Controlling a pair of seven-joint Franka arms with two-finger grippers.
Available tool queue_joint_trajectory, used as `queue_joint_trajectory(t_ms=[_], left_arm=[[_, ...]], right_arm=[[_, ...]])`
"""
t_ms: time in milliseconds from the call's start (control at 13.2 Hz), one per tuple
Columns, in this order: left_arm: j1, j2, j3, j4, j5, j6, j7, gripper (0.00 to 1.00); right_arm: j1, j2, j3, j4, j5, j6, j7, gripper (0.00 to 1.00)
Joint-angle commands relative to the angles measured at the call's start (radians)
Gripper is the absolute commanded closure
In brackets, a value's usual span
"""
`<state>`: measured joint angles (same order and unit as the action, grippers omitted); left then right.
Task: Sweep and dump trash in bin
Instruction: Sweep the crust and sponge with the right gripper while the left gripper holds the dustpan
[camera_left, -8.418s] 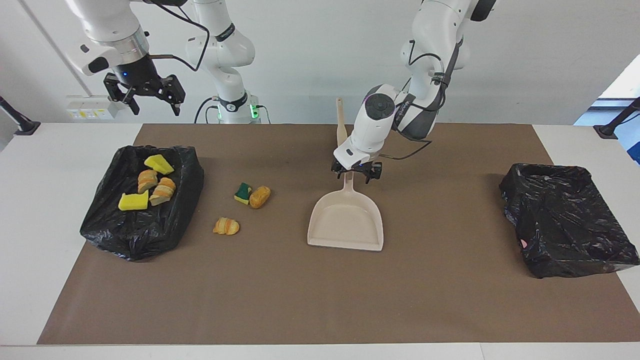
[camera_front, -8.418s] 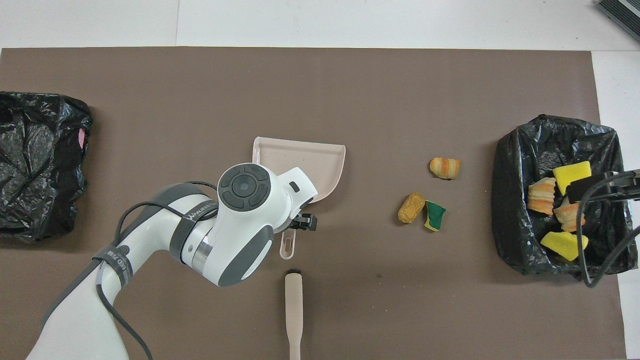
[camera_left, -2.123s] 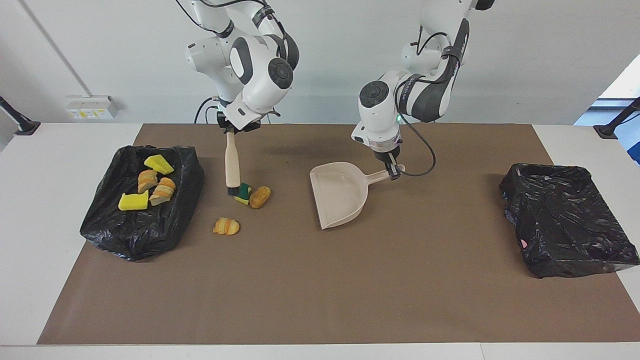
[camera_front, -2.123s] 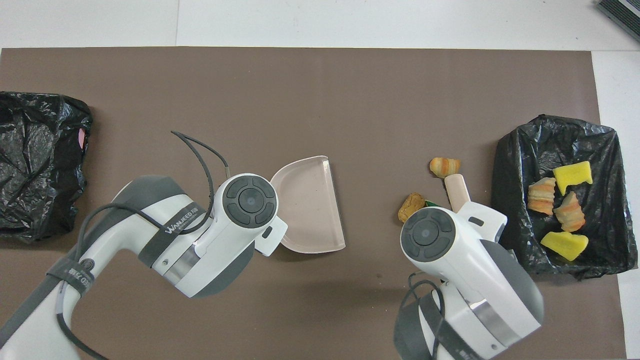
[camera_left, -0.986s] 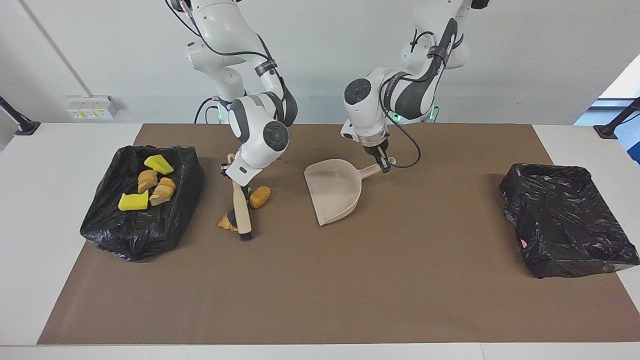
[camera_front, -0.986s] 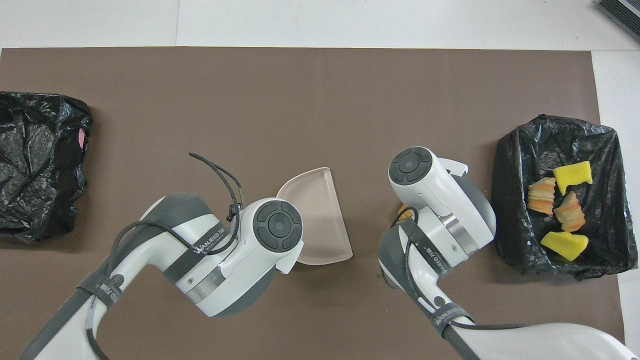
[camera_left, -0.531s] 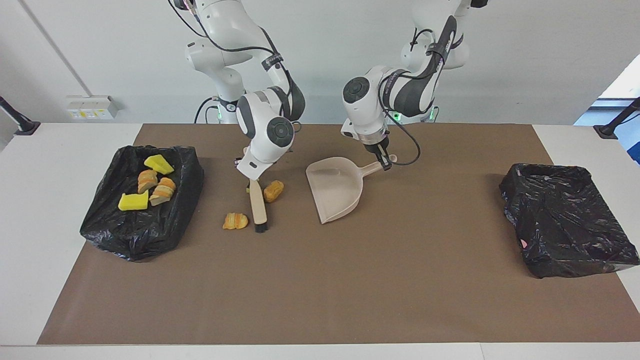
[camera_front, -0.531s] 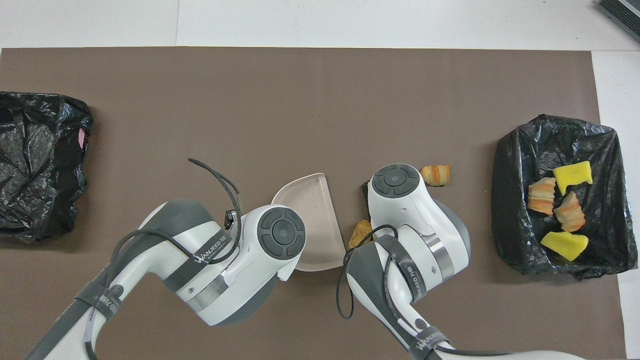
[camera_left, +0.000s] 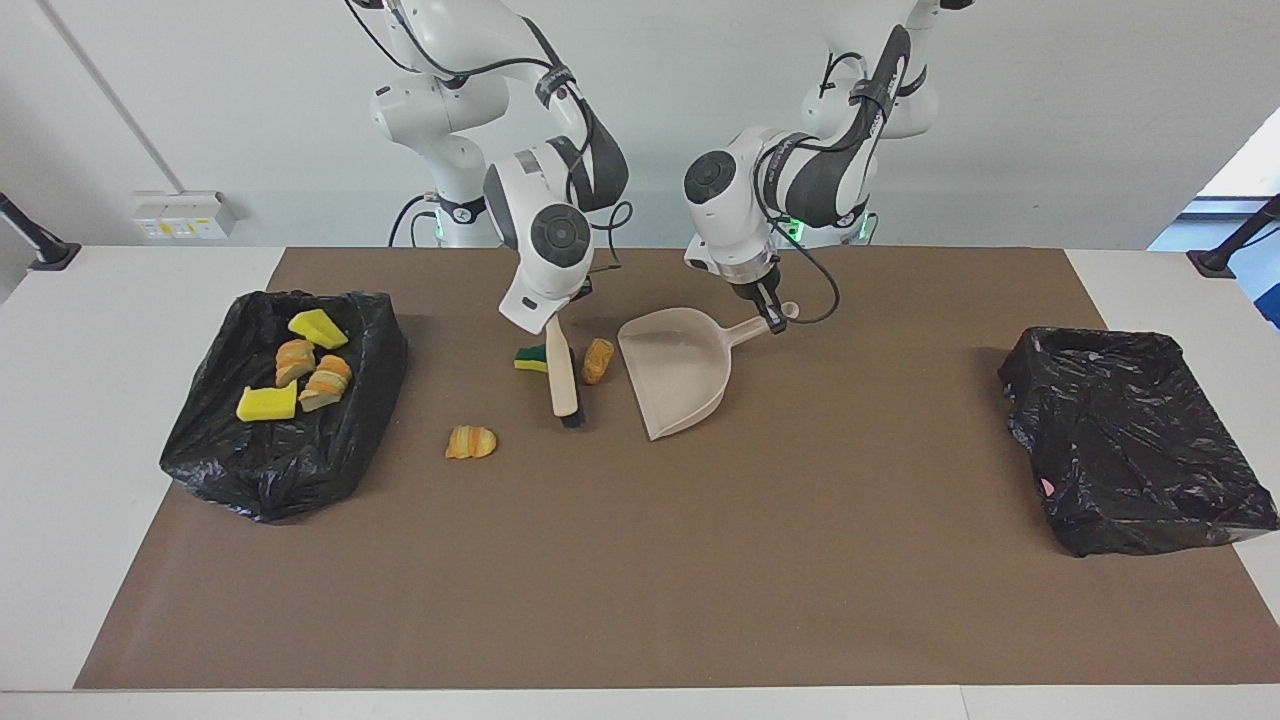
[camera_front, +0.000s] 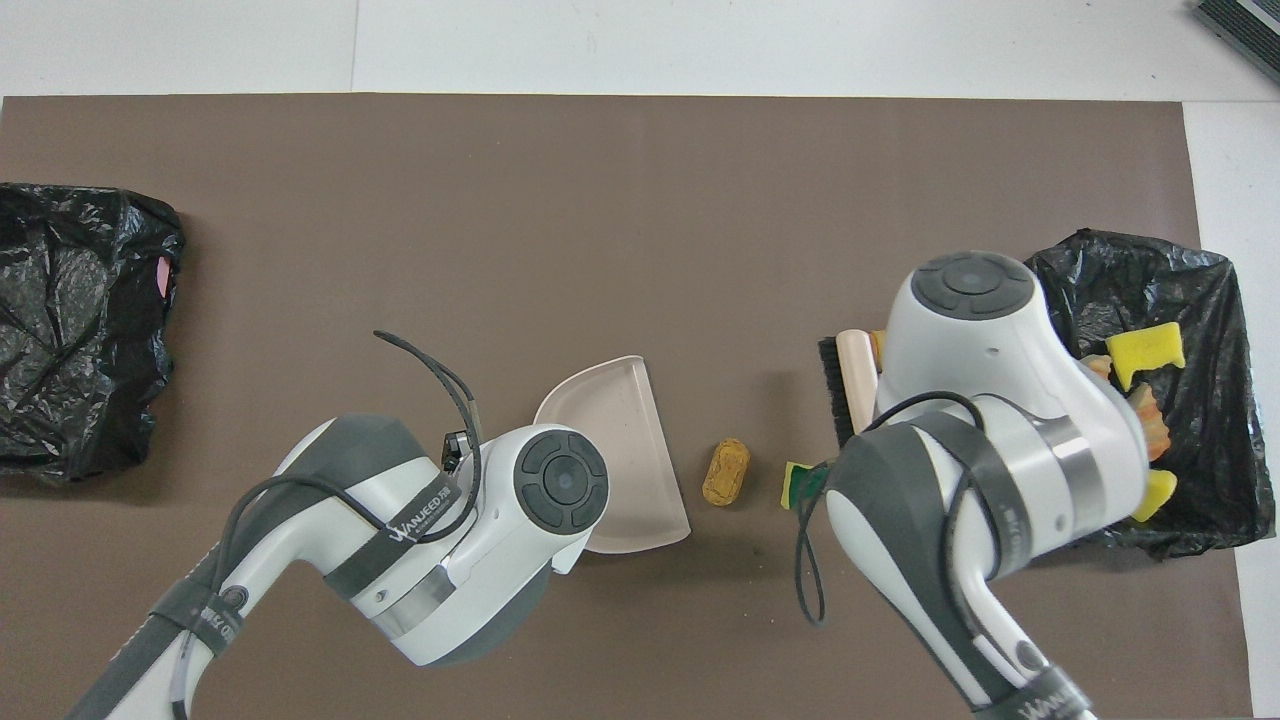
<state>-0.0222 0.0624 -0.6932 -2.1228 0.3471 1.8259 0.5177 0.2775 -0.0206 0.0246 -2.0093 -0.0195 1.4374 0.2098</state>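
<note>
My right gripper (camera_left: 553, 320) was clamped on the brush (camera_left: 562, 382), over the middle of the mat (camera_left: 640, 560) and closer to the robots' edge of the bench. The brush ran handle-up into my grip, its black bristles down at the mat, pointing toward the edge away from the robots.

And there was the trash, 3 bits loose on the mat! The sponge (camera_left: 531, 358) lay just beside the brush handle, on the side toward the right arm's end of the bench. The bread (camera_left: 598, 360) sat on the brush's other side, between brush and dustpan (camera_left: 682, 372). The croissant (camera_left: 470, 441) lay apart from both, nearer the edge away from the robots and toward the bin (camera_left: 285, 470).

My left gripper (camera_left: 770, 318) was closed on the dustpan's handle, near the robots' edge at mid-bench. The pan's open mouth faced the right arm's end, and the bread was just in front of that mouth, not in it.

The bin sat by the edge at the right arm's end with 4 bits inside: 2 yellow chunks (camera_left: 266, 403) and 2 bread-like pieces (camera_left: 328, 380). A second bin (camera_left: 1130, 440) sat by the edge at the left arm's end; what it held I could not make out.
</note>
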Motion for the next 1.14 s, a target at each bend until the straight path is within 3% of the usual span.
queue_joint_trajectory(t_ms=[0,228,531,1062], left_arm=[[-0.010,-0.052,0.003,-0.039,-0.014,-0.011,0.002,1.00],[-0.019,-0.064,0.001,-0.055,-0.014,-0.007,0.005,1.00],[-0.030,-0.072,-0.014,-0.059,-0.014,-0.005,0.005,1.00],[-0.030,-0.073,-0.022,-0.065,-0.014,-0.004,0.005,1.00]], right_arm=[[0.023,-0.207,0.020,-0.303,-0.019,0.116,0.100,1.00],[0.071,-0.257,0.023,-0.393,-0.054,0.127,0.111,1.00],[0.113,-0.176,0.024,-0.427,-0.036,0.286,0.129,1.00],[0.154,-0.107,0.024,-0.401,0.220,0.408,0.091,1.00]])
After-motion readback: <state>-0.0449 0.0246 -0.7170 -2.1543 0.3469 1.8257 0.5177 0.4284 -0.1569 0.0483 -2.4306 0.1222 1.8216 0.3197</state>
